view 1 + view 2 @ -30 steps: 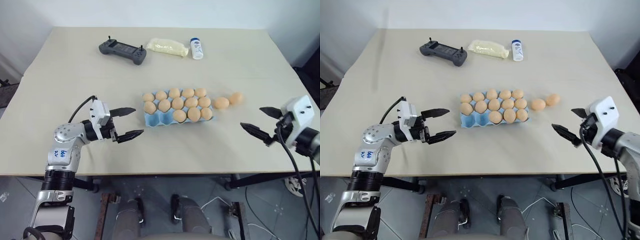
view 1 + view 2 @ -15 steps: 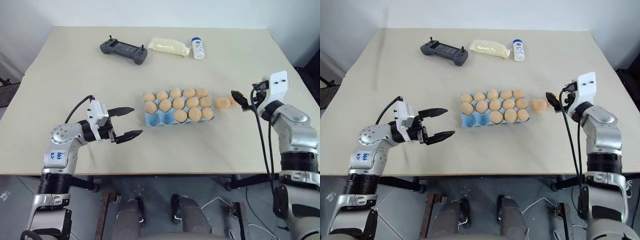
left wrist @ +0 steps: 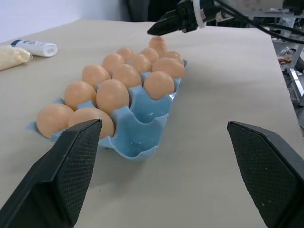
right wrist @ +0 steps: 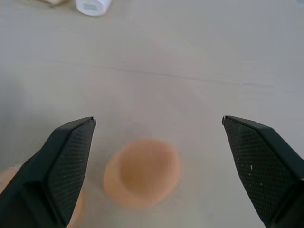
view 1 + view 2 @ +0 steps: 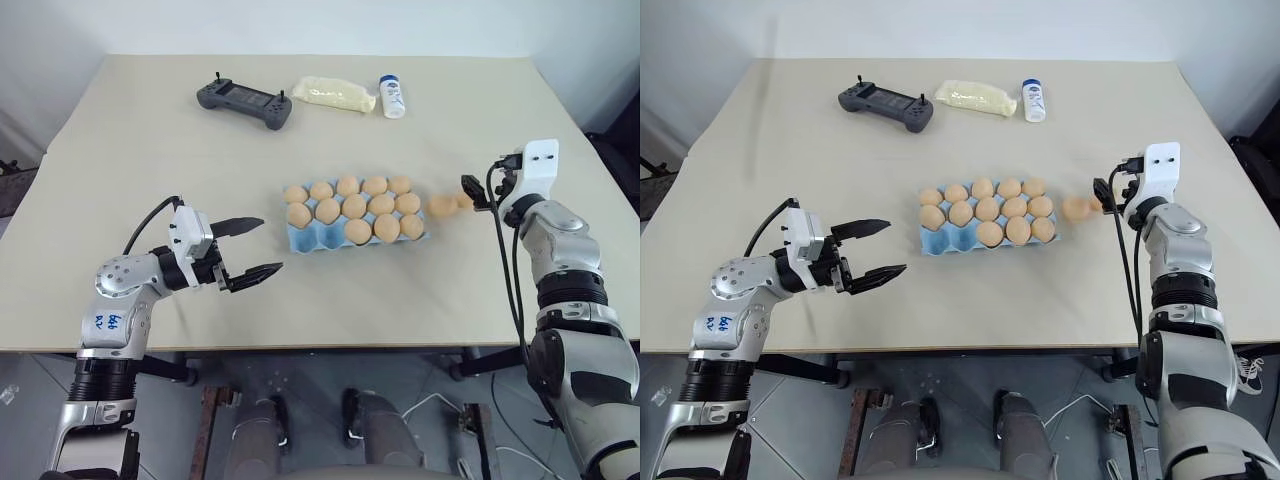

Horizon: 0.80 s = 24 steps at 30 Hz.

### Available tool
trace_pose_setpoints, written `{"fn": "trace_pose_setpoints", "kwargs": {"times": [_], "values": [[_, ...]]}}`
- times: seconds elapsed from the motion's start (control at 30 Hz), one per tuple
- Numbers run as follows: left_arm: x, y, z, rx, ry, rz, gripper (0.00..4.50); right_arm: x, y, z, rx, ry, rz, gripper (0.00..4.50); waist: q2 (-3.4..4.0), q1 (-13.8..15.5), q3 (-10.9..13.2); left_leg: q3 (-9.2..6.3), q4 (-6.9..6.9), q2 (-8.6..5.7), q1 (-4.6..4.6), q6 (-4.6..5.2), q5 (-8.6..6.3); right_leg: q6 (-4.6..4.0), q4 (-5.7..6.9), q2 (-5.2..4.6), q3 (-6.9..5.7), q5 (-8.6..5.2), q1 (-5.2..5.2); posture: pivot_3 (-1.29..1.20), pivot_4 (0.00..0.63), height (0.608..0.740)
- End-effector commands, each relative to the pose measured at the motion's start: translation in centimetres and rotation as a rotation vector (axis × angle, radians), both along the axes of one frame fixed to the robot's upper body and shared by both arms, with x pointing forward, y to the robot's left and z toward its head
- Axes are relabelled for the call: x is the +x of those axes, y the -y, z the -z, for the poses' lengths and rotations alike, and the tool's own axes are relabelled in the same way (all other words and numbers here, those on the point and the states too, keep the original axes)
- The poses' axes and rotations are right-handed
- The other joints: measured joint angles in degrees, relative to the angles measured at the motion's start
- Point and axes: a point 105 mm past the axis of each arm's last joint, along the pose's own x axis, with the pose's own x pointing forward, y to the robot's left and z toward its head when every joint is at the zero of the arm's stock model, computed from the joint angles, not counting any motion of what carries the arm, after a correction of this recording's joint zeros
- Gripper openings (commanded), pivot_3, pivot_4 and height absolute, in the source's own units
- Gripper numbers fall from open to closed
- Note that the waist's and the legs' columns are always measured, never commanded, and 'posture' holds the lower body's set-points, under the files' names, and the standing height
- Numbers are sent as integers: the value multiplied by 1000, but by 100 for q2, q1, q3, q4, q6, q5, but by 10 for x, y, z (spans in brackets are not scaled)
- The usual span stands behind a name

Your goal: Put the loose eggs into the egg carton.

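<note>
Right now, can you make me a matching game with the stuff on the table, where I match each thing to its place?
Things:
1. controller
2. white bottle
3. carton
4. loose egg

Places:
A. mid-table, holding many eggs
B. just left of the yellow bag
C. between the carton and the right gripper
D. just right of the yellow bag

Pairs: 1-B, 2-D, 3-A, 4-C

So the egg carton sits mid tabletop, cups mostly filled. Two loose eggs lie just right of it, right gripper at the far one. Left gripper is off to the carton's left. Controller, bag and bottle line up along the back.
</note>
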Motion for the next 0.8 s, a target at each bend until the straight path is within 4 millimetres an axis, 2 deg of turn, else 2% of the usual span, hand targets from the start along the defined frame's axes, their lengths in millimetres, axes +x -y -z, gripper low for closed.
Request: {"fn": "trace_pose_setpoints", "kwargs": {"times": [0.03, 0.27, 0.8], "values": [[-6, 2, -7, -25, 31, 12, 4500, 6, -1, -12, 6, 38, 17, 4474, 0, -29, 0, 0, 0, 0, 0, 0, 0, 0, 1, 0, 0, 0, 0, 0, 150, 740], [-6, 3, -6, -31, 33, 11, 4500, 13, -7, -5, 65, 11, 41, 4474, 2, -127, 1, 1, 0, 0, 1, -1, 5, 0, 6, 1, 1, 0, 0, 0, 150, 740], [-6, -1, -5, -38, 34, -17, 4500, 20, -15, 2, 93, -34, 65, 4474, 3, -124, 2, 0, -2, 2, 6, -9, 10, -2, 13, 0, 4, -1, -1, 0, 150, 740]]}}
